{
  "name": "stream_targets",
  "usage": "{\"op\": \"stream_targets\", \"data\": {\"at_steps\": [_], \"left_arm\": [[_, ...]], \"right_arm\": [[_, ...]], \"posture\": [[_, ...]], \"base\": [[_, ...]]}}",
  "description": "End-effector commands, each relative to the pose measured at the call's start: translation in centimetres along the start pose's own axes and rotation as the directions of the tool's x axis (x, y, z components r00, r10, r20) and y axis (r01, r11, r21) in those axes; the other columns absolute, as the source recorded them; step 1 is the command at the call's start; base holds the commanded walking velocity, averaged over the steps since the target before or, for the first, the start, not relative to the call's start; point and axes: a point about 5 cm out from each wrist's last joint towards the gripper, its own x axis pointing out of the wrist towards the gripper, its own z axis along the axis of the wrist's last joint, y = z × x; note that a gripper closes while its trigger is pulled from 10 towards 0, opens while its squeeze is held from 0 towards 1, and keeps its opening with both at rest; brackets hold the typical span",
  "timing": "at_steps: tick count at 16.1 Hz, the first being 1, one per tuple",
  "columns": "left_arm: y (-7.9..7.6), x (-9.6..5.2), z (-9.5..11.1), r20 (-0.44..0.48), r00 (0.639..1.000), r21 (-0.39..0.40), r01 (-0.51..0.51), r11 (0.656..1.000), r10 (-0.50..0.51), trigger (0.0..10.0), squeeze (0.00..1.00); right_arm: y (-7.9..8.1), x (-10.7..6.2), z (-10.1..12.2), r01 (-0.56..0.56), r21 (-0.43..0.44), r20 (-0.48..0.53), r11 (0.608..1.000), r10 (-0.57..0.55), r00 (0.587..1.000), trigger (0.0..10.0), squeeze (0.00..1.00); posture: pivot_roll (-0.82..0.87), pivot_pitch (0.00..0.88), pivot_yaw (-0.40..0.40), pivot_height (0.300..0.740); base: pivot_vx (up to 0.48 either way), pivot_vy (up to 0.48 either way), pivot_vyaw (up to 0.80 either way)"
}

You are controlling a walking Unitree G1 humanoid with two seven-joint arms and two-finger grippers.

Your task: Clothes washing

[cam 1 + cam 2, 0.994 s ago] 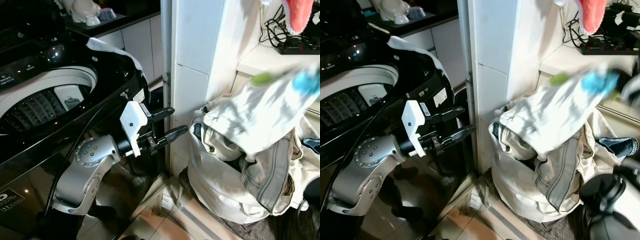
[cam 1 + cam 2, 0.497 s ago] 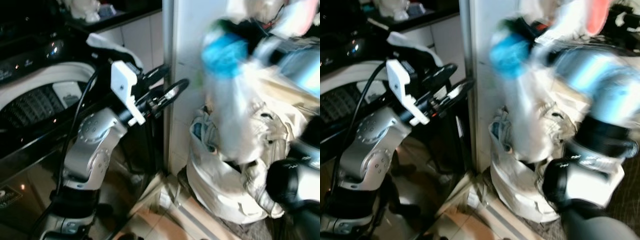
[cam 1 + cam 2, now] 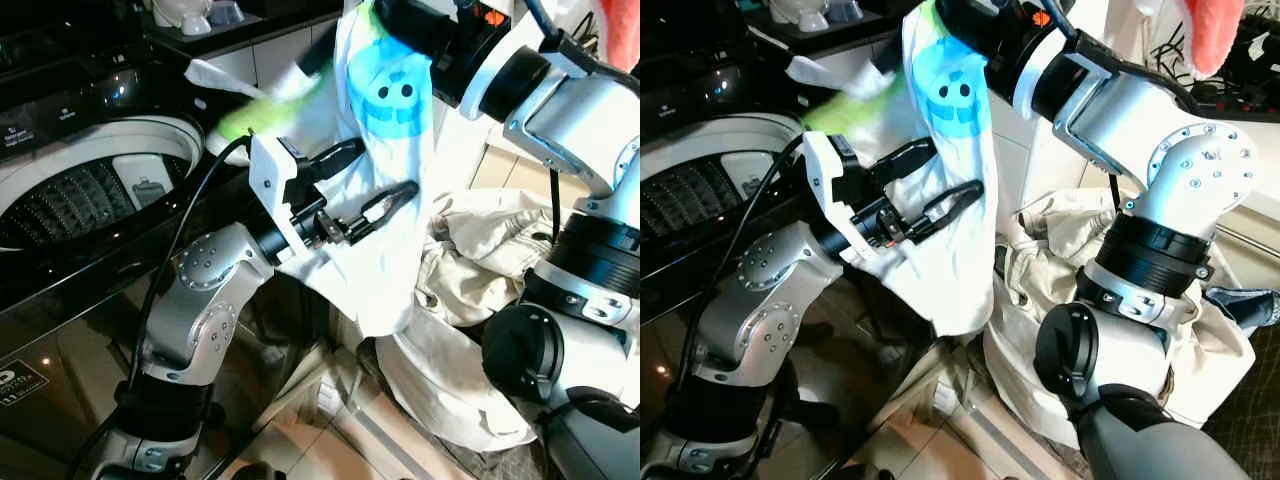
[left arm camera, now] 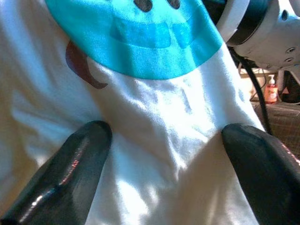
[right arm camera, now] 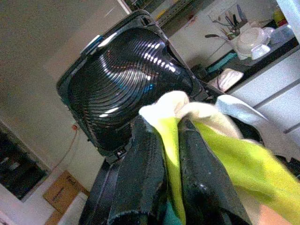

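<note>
The right gripper (image 5: 171, 164) pinches the white shirt (image 3: 375, 190) by its yellow-green edge, holding it aloft beside the washing machine (image 3: 90, 190). The left gripper (image 3: 375, 180), fingers spread wide, rests against the hanging cloth below its blue print, to the left of the laundry pile (image 3: 470, 270).

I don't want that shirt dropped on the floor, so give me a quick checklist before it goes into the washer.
1. Right gripper pinched on the white T-shirt: ok, fabric sits between its fingers.
2. Shirt lifted off the laundry pile: ok, it hangs free.
3. Washing machine drum open: ok, lid raised.
4. Left gripper free of the shirt: ok, fingers spread, cloth lying beyond them, nothing gripped.
5. Shirt over the drum: not ok, it hangs beside the machine.
6. Hem clear of the floor: ok.
</note>
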Motion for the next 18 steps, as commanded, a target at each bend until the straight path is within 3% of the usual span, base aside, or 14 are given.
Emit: {"op": "stream_targets", "data": {"at_steps": [1, 3, 5, 6, 7, 11, 12, 13, 14, 15, 16, 17, 18], "left_arm": [[0.4, 0.5, 0.4, 0.022, 0.998, 0.046, -0.056, 0.997, 0.055, 10.0, 1.0], [0.3, 1.2, 0.9, 0.071, 0.995, 0.019, -0.074, 0.997, 0.072, 10.0, 1.0], [-0.1, 1.7, 0.3, 0.038, 0.997, 0.018, -0.068, 0.998, 0.067, 10.0, 1.0], [0.1, 1.9, -0.3, -0.004, 0.996, 0.052, -0.094, 0.994, 0.094, 10.0, 1.0], [0.8, 2.2, -0.9, -0.041, 0.981, 0.111, -0.184, 0.977, 0.19, 10.0, 1.0], [1.9, 1.9, -0.5, -0.004, 0.963, 0.162, -0.267, 0.95, 0.271, 10.0, 1.0], [2.7, 1.6, -0.4, -0.004, 0.94, 0.186, -0.335, 0.924, 0.341, 10.0, 1.0], [3.3, 1.4, -0.4, 0.001, 0.923, 0.2, -0.378, 0.904, 0.385, 8.5, 1.0], [3.7, 1.1, -0.4, 0.006, 0.912, 0.203, -0.402, 0.893, 0.41, 0.0, 1.0], [3.8, 1.0, -0.4, 0.008, 0.911, 0.2, -0.405, 0.892, 0.412, 0.0, 1.0], [4.1, 0.7, -0.4, 0.008, 0.9, 0.198, -0.428, 0.882, 0.436, 0.0, 0.42], [4.5, 0.3, -0.5, 0.005, 0.883, 0.196, -0.462, 0.865, 0.47, 0.0, 0.0], [4.6, 0.3, -0.5, 0.006, 0.878, 0.198, -0.469, 0.86, 0.478, 0.0, 0.0]], "right_arm": [[0.5, -0.1, -0.7, -0.025, 0.012, -0.015, 1.0, 0.025, 1.0, 0.0, 0.0], [0.6, -0.1, -1.5, -0.017, 0.028, -0.029, 0.999, 0.018, 0.999, 0.0, 0.0], [0.6, -0.1, -1.9, -0.008, 0.044, -0.033, 0.999, 0.01, 0.999, 0.0, 0.0], [0.7, -0.1, -2.1, -0.013, 0.049, -0.035, 0.999, 0.015, 0.999, 0.0, 0.0], [1.0, -0.1, -2.3, -0.019, 0.054, -0.04, 0.998, 0.021, 0.999, 0.0, 0.0], [0.8, -0.3, -2.5, 0.013, 0.063, -0.041, 0.998, -0.01, 0.999, 0.0, 0.0], [0.5, -0.5, -2.4, 0.029, 0.064, -0.038, 0.998, -0.027, 0.999, 0.0, 0.0], [0.4, -0.6, -2.4, 0.041, 0.068, -0.034, 0.997, -0.039, 0.999, 0.0, 0.0], [0.2, -0.8, -2.4, 0.056, 0.071, -0.03, 0.996, -0.054, 0.998, 0.0, 0.0], [0.1, -0.9, -2.4, 0.06, 0.073, -0.028, 0.996, -0.058, 0.998, 0.0, 0.0], [0.0, -1.1, -2.4, 0.071, 0.077, -0.025, 0.995, -0.069, 0.997, 0.0, 0.0], [-0.3, -1.3, -2.4, 0.087, 0.082, -0.022, 0.993, -0.086, 0.996, 0.0, 0.0], [-0.4, -1.4, -2.4, 0.09, 0.083, -0.022, 0.992, -0.088, 0.996, 0.0, 0.0]], "posture": [[-0.02, 0.0, 0.008, 0.74], [-0.03, 0.0, 0.014, 0.74], [-0.03, 0.0, 0.019, 0.74], [-0.03, 0.0, 0.019, 0.74], [-0.03, 0.0, 0.02, 0.74], [-0.03, 0.0, 0.018, 0.74], [-0.03, 0.0, 0.016, 0.74], [-0.03, 0.0, 0.016, 0.74], [-0.03, 0.0, 0.016, 0.74], [-0.03, 0.0, 0.014, 0.74], [-0.03, 0.0, 0.014, 0.74], [-0.02, 0.0, 0.013, 0.74], [-0.02, 0.0, 0.013, 0.74]], "base": [[0.0, 0.0, 0.0], [0.0, 0.0, 0.0], [0.0, 0.0, 0.0], [0.0, 0.0, 0.0], [0.0, 0.0, 0.0], [0.0, 0.0, 0.0], [0.0, 0.0, 0.0], [0.0, 0.0, 0.0], [0.0, 0.0, 0.0], [0.0, 0.0, 0.0], [0.0, 0.0, 0.0], [0.0, 0.0, 0.0], [0.0, 0.0, 0.0]]}}
